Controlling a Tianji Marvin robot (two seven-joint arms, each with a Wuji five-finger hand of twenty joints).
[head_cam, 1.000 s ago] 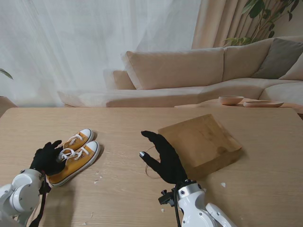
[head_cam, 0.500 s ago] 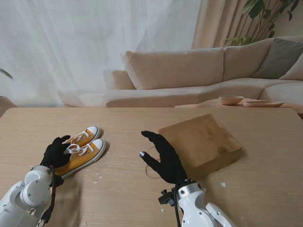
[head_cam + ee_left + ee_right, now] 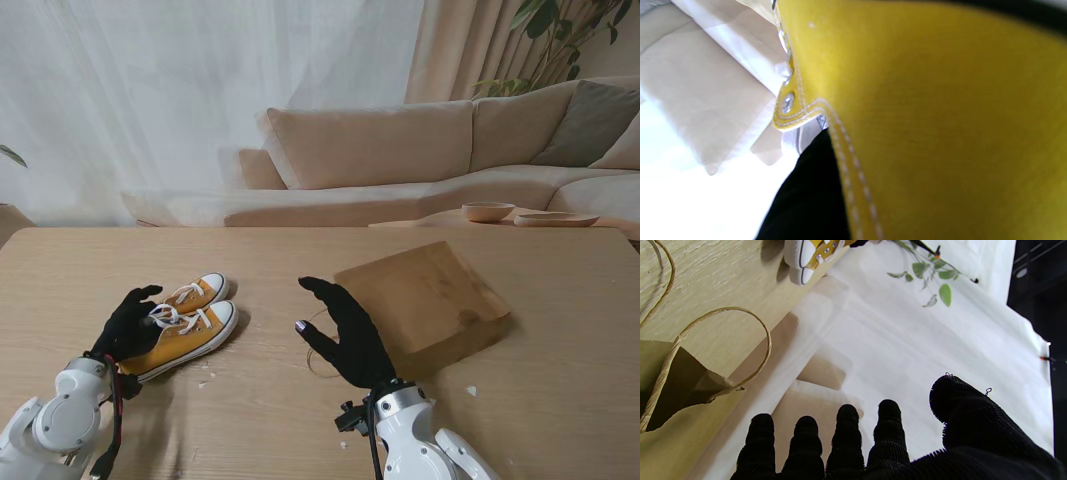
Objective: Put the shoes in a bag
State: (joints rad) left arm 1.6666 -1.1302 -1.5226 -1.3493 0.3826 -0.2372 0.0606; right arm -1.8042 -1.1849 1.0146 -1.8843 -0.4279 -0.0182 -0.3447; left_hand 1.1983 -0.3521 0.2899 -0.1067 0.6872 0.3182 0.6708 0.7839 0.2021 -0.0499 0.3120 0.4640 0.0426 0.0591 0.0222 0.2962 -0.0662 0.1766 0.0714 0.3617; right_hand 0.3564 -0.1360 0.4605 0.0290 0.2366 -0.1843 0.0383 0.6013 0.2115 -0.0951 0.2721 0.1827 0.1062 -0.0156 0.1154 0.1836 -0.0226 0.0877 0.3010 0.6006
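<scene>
Shoes (image 3: 185, 325), a yellow canvas pair with white laces and white toe caps, lie side by side on the worktop (image 3: 270, 420) with their heels under the left hand (image 3: 130, 325). That hand has its black-gloved fingers closed over the heel end of the pair; its wrist view is filled with yellow canvas, stitching and a metal eyelet pressed right up against the palm, so it appears to hold them.

To the right, well apart from the shoes, the right hand (image 3: 345, 330) stands on edge with fingers (image 3: 846, 436) straight and spread and the thumb apart, holding nothing. Just beside its palm lies the brown paper bag (image 3: 425, 300), flat on its side, mouth toward the hand, with its twine handle (image 3: 723, 346) looped on the wood by the fingertips.

Judging from this, the grip covers only the heels, so one shoe could slip free or swing out of line on the way over. The bag mouth looks barely open; toe caps could catch the edge or the handle and push the bag away.

No brand, label or writing can be read on shoes or bag.
</scene>
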